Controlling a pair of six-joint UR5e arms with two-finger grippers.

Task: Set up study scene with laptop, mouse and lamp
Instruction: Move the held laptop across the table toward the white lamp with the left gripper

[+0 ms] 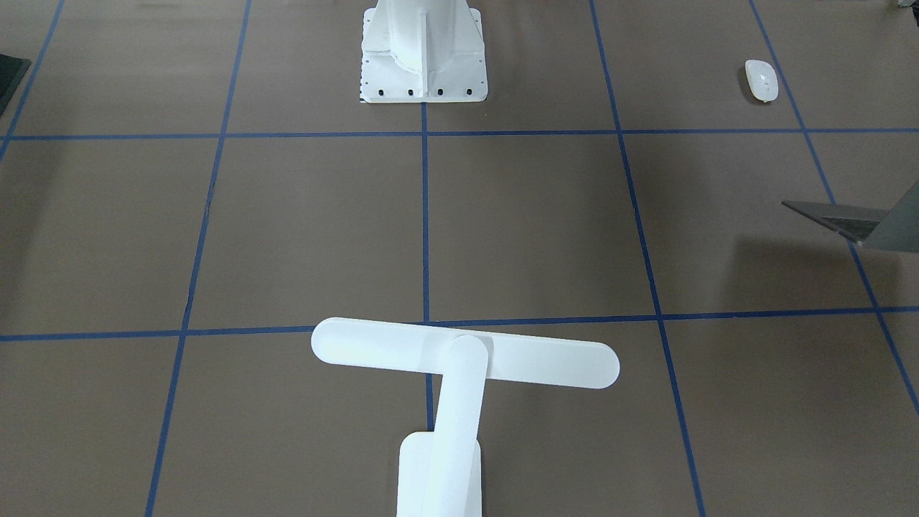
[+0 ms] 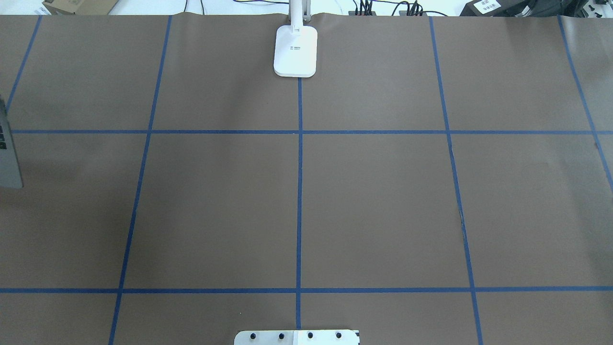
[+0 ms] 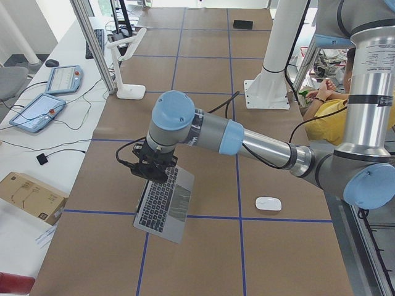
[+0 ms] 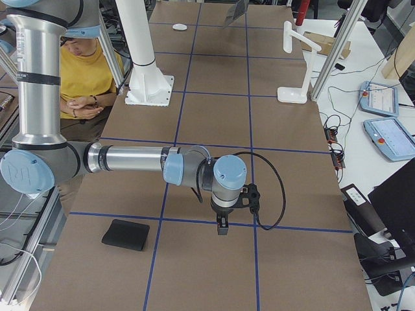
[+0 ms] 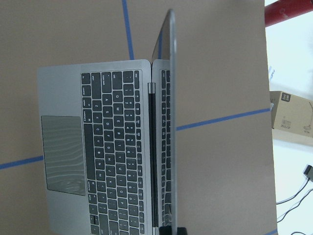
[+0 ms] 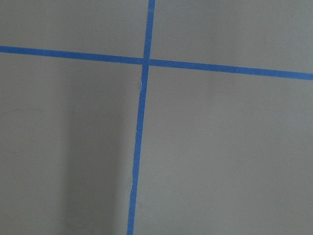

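The grey laptop (image 5: 112, 147) hangs open above the brown table, with its lid standing edge-on in the left wrist view. My left gripper (image 3: 151, 172) is at the lid's top edge, and dark fingertips (image 5: 181, 230) sit on either side of that edge, shut on it. The white mouse (image 3: 268, 203) rests to the laptop's (image 3: 163, 200) robot side, apart from it. At the table's far middle edge the white lamp (image 1: 459, 359) stands upright. My right gripper (image 4: 222, 228) hangs low over bare table, and I cannot tell whether it is open or shut.
A black mat (image 4: 126, 234) lies near the right end of the table. The white robot pedestal (image 1: 423, 57) stands at the robot-side edge. A person in yellow (image 4: 81, 71) sits behind it. Teach pendants (image 3: 37, 111) and a cardboard box (image 3: 31, 197) lie beside the table.
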